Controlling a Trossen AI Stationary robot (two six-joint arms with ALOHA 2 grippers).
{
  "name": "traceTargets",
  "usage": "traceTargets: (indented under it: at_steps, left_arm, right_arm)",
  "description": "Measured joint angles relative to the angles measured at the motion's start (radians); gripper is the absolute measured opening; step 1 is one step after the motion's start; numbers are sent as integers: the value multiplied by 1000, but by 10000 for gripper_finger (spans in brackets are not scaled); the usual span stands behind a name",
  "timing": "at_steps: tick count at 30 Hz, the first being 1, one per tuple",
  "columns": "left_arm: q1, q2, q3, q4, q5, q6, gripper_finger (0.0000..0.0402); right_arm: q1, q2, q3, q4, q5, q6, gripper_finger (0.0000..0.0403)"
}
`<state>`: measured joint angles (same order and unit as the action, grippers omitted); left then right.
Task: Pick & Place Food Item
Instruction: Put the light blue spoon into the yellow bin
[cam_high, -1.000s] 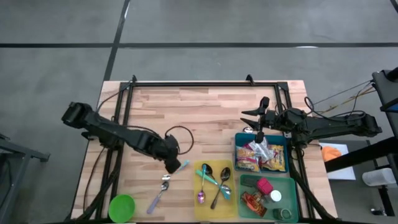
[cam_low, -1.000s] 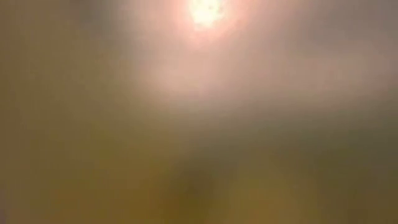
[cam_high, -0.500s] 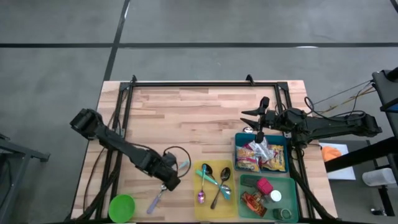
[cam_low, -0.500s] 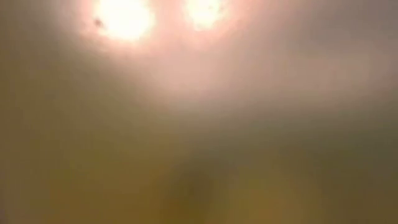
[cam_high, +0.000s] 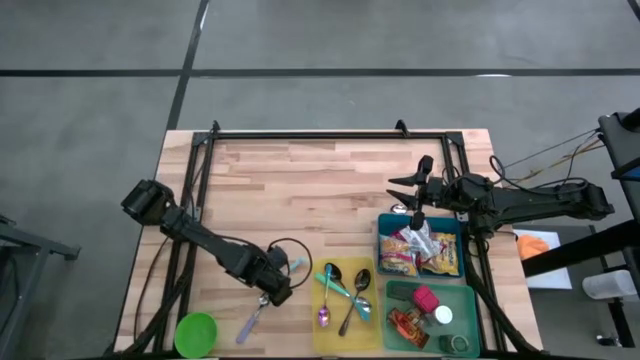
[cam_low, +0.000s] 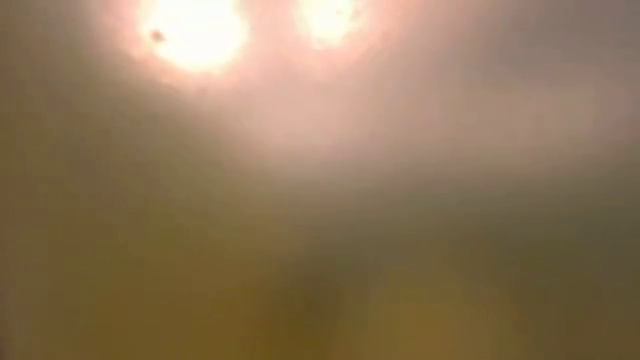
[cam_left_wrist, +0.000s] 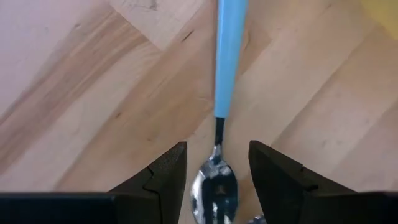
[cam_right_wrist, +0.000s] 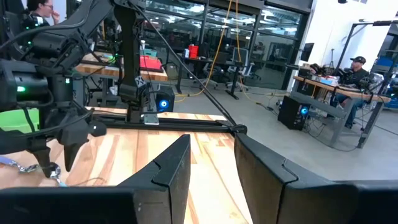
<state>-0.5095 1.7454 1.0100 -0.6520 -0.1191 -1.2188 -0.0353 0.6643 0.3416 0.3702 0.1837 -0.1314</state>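
Food packets (cam_high: 420, 250) lie in a blue tray (cam_high: 384, 222) at the right of the table. My left gripper (cam_high: 274, 291) points down over a spoon (cam_high: 252, 318) with a light-blue handle that lies flat on the wood. In the left wrist view my left gripper (cam_left_wrist: 217, 149) is open, one finger on each side of the spoon's bowl (cam_left_wrist: 214, 186), with a gap on both sides. My right gripper (cam_high: 402, 192) hangs level over the table beside the blue tray's far edge, open, with nothing between its fingers (cam_right_wrist: 211, 168).
A yellow tray (cam_high: 345, 338) with several spoons sits right of my left gripper. A green tray (cam_high: 470, 300) with small items is near the right corner, and a green bowl (cam_high: 196, 332) at the near left. A black cable loop (cam_high: 290, 243) hangs at my left arm's wrist. The low view is blurred out.
My left gripper has moved toward the table's near edge and down, and it now stands over the bowl of the blue-handled spoon. The spoon has stayed where it was.
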Motion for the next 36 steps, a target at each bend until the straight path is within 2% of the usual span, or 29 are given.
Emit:
traceTargets:
  at_steps: [18, 21, 32, 36]
  left_arm:
    - [0, 78, 3, -7, -34, 18, 169]
    - [0, 78, 3, -8, -38, 18, 145]
    - [0, 81, 2, -2, -52, 11, 16]
    - [0, 80, 2, -4, -57, 11, 5]
  right_arm:
    - [0, 0, 0, 0, 0, 0, 121]
    - [0, 0, 0, 0, 0, 0, 121]
    - [0, 0, -1, 0, 0, 0, 121]
    - [0, 0, -1, 0, 0, 0, 121]
